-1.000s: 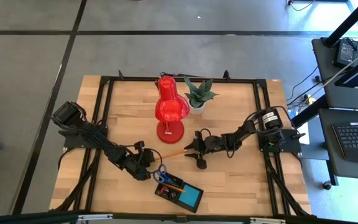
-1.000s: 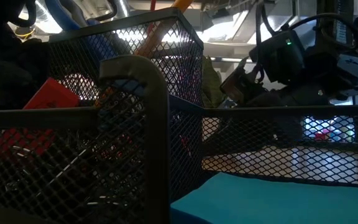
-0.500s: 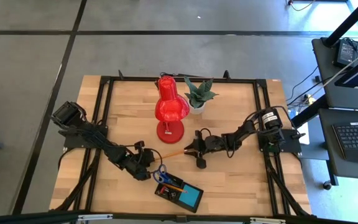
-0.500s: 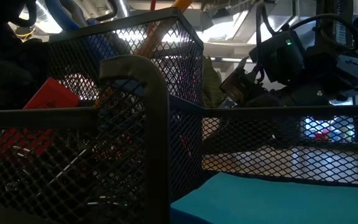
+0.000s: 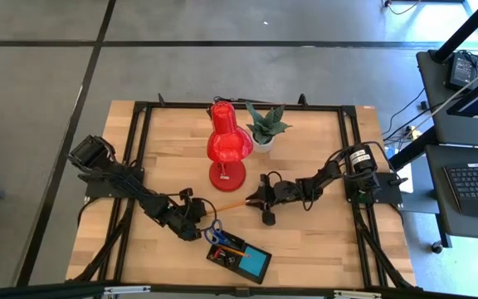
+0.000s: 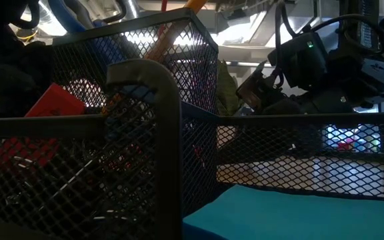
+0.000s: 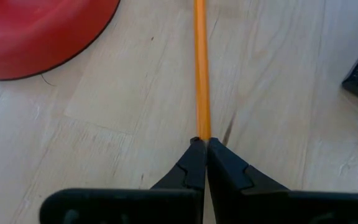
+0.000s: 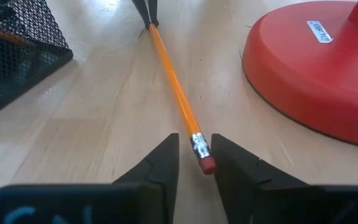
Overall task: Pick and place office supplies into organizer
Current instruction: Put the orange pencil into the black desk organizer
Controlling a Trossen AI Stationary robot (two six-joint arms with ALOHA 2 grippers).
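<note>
An orange pencil [image 5: 232,203] lies between my two grippers, in front of the red lamp's base. My left gripper [image 7: 202,142] is shut on its end away from the eraser, and also shows in the high view [image 5: 208,211]. My right gripper [image 8: 194,142] is open, one finger on each side of the pencil's eraser end [image 8: 205,164]; I cannot tell whether it touches. The black mesh organizer [image 5: 226,249] stands at the near edge and holds the blue note pad [image 5: 256,264], blue-handled scissors [image 5: 215,233] and a red block [image 6: 53,103]. My left gripper pinches the pencil's end opposite the eraser [image 7: 201,132] between its two fingertips. The fingers come low from the table's left side and lie along the pencil, which runs straight on from them toward my right gripper. Whether the pencil rests on the table I cannot tell.
The red desk lamp [image 5: 227,145] stands just behind the pencil, with its round base [image 8: 316,68] close to my right gripper. A small green potted plant [image 5: 265,126] is behind it. The organizer's mesh wall [image 8: 17,50] is close on the near side.
</note>
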